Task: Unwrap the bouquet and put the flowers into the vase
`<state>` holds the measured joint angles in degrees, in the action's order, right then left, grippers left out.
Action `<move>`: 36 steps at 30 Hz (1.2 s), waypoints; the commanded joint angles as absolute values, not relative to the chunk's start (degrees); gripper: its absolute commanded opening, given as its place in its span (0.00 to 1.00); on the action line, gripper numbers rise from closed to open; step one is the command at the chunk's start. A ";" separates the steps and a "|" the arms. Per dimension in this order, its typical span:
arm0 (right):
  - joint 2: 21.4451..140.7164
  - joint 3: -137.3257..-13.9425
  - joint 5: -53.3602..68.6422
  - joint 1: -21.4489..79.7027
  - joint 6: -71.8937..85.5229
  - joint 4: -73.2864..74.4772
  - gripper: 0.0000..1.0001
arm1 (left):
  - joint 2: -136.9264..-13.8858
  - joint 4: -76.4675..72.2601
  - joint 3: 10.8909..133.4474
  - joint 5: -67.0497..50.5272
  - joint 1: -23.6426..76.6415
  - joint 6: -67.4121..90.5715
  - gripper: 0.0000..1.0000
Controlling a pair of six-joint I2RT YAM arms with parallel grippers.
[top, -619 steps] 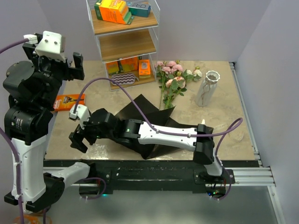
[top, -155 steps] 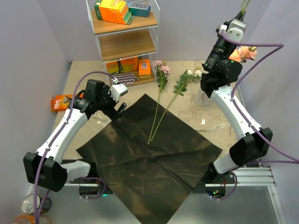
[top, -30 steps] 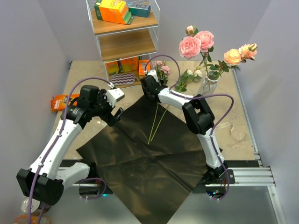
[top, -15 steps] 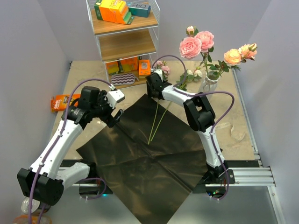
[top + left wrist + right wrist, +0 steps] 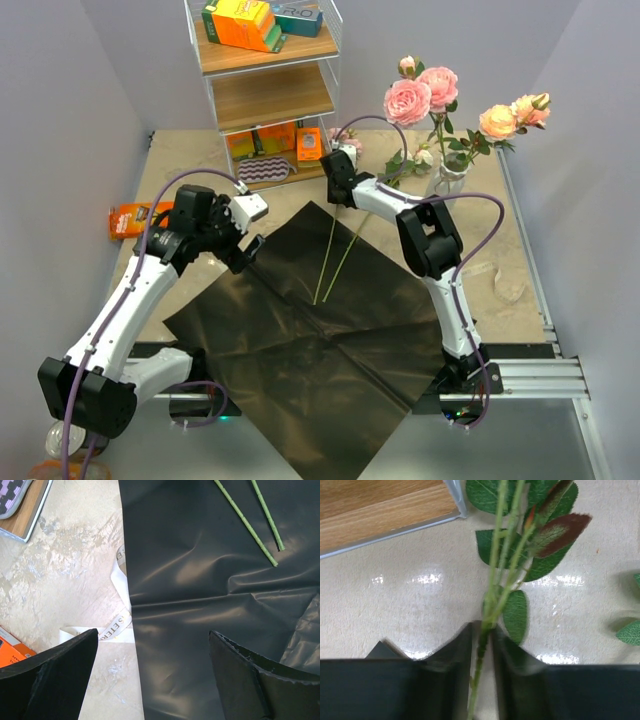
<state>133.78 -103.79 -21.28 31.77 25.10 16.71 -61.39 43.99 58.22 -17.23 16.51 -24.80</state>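
Right gripper [image 5: 482, 632]: jaws pinching one flower stem [image 5: 495, 575] just below its leaves, near bench's far edge. Stem tails [image 5: 330, 262] lie on black paper [image 5: 330, 350]. Left gripper [image 5: 154, 635]: jaws spread, over paper's left edge. Vase [image 5: 446, 184], far right, holds roses [image 5: 420, 95].

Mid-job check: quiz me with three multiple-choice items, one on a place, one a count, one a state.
1. Where is the ribbon relative to the black paper? A on its middle; B beside its edge, on the table; C far from it.
2. How many loose stems end on the paper? A one; B four; C two.
3. The right hand is: A closed on a rose stem; B wide open; C holding the ribbon.
Key: B, the left wrist view shows it there; C, two cut ends show; A, its jaws pinch the stem.
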 commanded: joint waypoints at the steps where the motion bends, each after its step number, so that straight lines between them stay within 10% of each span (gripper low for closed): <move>1: 135.18 -101.26 -19.68 31.64 28.21 18.55 0.16 | -60.38 43.95 59.06 -16.70 16.26 -25.49 0.96; 6: 130.53 -96.86 -21.97 31.64 29.96 16.18 0.00 | -58.98 45.00 59.50 -16.26 16.26 -25.75 0.95; 36: 81.14 -70.75 -38.23 48.69 15.99 -9.93 0.00 | -55.63 46.85 59.77 -17.23 16.26 -24.87 0.95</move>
<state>87.31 -69.45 -34.41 47.31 18.61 -5.19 -55.81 46.87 58.24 -16.10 16.51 -25.10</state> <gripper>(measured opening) 0.038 0.956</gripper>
